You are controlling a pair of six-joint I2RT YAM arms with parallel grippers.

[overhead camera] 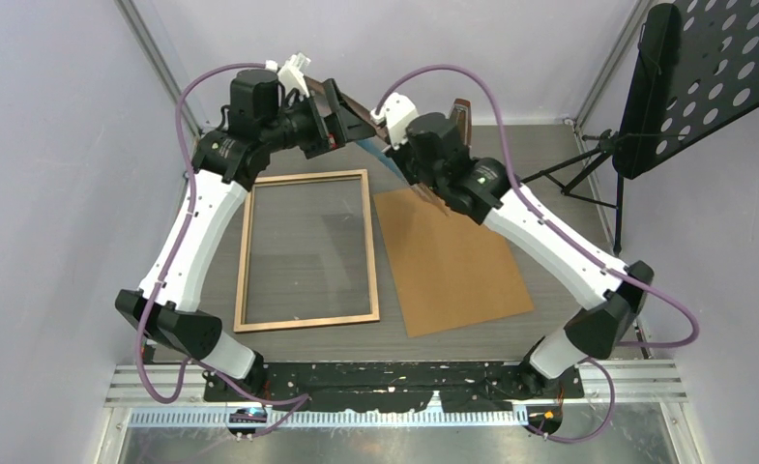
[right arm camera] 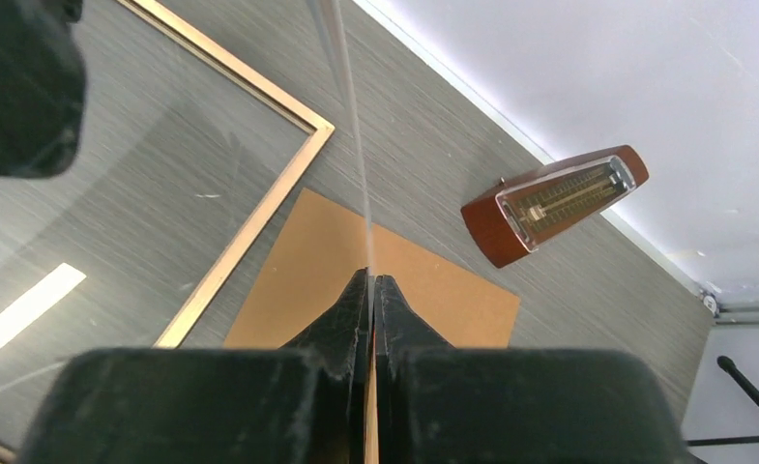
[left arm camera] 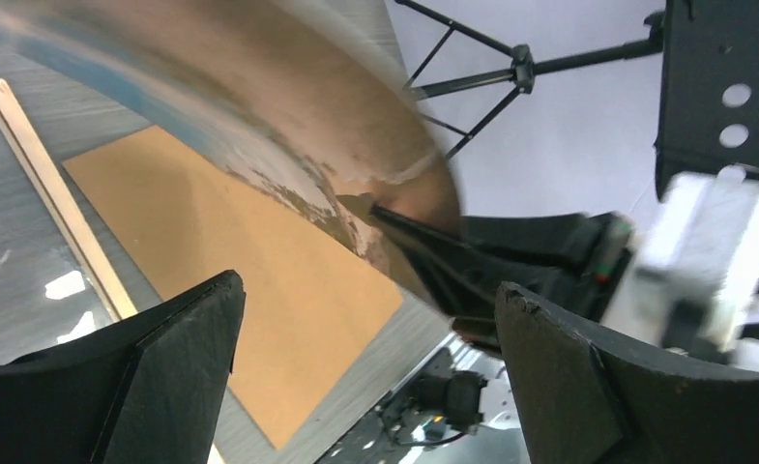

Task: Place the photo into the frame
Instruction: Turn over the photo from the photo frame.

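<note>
Right jaws pinch the photo (left arm camera: 288, 106) edge-on; left wrist view shows its print.

Lab: bare-walled enclosure (overhead camera: 46, 145), aluminium rail (overhead camera: 656, 385)

I see a flat brown hardboard sheet (overhead camera: 450, 259) on the grey wood-grain table (overhead camera: 541, 155), a reddish-brown metronome (right arm camera: 552, 204) beyond it, and a black perforated stand (overhead camera: 709, 77) to the right.

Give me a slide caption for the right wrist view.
Right hand shut on the photo, seen edge-on, over the frame, board and metronome.
</note>
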